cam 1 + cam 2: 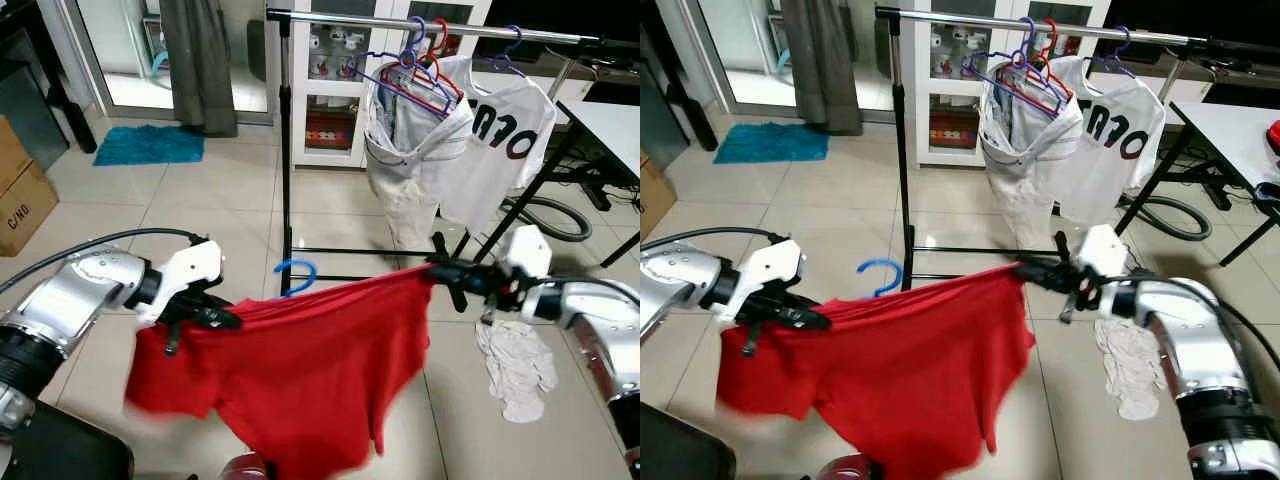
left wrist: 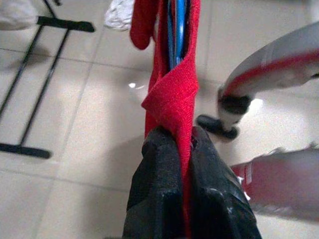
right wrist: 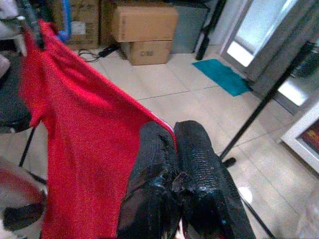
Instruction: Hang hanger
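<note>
Red shirt (image 1: 310, 370) on blue hanger (image 1: 297, 270), stretched between left gripper (image 1: 225, 318) and right gripper (image 1: 440, 268), both clamped on it

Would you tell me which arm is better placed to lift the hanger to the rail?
Probably the right gripper: it pinches the red shirt nearer the metal rail.

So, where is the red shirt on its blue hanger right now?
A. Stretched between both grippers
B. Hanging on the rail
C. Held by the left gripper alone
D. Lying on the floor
A: the left gripper and right gripper each pinch one shoulder of the red shirt, below the rail.
</note>
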You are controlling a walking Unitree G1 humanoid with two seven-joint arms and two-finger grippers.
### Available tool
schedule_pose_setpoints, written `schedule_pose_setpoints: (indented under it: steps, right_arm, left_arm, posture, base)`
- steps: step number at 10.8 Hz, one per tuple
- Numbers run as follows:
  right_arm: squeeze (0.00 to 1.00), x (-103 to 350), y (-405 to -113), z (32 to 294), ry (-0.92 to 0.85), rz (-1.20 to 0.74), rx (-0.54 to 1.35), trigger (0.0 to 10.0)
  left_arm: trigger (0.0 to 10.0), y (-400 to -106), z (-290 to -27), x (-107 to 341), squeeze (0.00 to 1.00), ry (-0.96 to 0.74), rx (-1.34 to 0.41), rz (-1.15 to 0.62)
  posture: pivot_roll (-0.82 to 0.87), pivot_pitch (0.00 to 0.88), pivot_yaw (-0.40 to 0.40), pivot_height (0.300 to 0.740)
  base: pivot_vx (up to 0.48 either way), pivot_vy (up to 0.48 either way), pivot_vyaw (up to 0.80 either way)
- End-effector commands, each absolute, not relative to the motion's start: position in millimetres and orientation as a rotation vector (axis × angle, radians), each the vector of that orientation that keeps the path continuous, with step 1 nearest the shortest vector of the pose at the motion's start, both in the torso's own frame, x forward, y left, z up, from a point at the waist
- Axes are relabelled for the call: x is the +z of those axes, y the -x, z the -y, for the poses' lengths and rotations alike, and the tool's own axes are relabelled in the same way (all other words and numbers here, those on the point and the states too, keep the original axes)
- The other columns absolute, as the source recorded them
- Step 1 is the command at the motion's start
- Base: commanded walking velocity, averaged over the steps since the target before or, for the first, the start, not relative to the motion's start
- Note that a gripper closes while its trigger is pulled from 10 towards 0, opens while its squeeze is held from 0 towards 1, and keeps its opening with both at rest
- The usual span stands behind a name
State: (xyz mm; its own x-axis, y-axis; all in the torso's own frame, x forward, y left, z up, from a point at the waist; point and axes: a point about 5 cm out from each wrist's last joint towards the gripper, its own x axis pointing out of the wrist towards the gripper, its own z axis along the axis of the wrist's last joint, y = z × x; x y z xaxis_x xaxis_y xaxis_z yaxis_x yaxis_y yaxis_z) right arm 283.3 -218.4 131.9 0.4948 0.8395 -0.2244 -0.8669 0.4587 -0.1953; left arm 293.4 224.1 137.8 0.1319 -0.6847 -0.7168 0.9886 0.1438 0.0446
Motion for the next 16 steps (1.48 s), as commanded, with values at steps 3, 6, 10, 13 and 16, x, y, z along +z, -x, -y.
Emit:
schedule_pose_setpoints:
  steps: [3,6,10,13,16]
  right_arm:
    - [0.0,138,-285,203,0.319,-0.074,1.098,0.0]
    - [0.0,126,-281,187,0.372,-0.171,1.229,10.0]
    - [1.0,124,-271,196,0.339,-0.291,1.323,10.0]
    - [1.0,139,-284,199,0.336,-0.184,1.214,10.0]
    - [1.0,151,-269,197,0.266,-0.202,1.336,10.0]
  left_arm:
    - [0.0,-292,-213,145,0.0,-0.616,-1.463,-0.564]
    - [0.0,-295,-197,155,0.0,-0.608,-1.58,-0.499]
    - [0.0,-296,-206,161,0.0,-0.562,-1.577,-0.524]
    - [0.0,-294,-209,160,0.0,-0.544,-1.585,-0.537]
    - [0.0,-298,-219,163,0.0,-0.57,-1.533,-0.547]
  posture:
    - [0.02,0.0,-0.053,0.74]
    - [0.02,0.0,-0.049,0.74]
    - [0.02,0.0,-0.048,0.74]
    - [0.02,0.0,-0.048,0.74]
    - [0.02,0.0,-0.051,0.74]
  base:
    - [0.0,0.0,0.0]
    - [0.0,0.0,0.0]
    - [0.0,0.0,0.0]
    - [0.0,0.0,0.0]
    - [0.0,0.0,0.0]
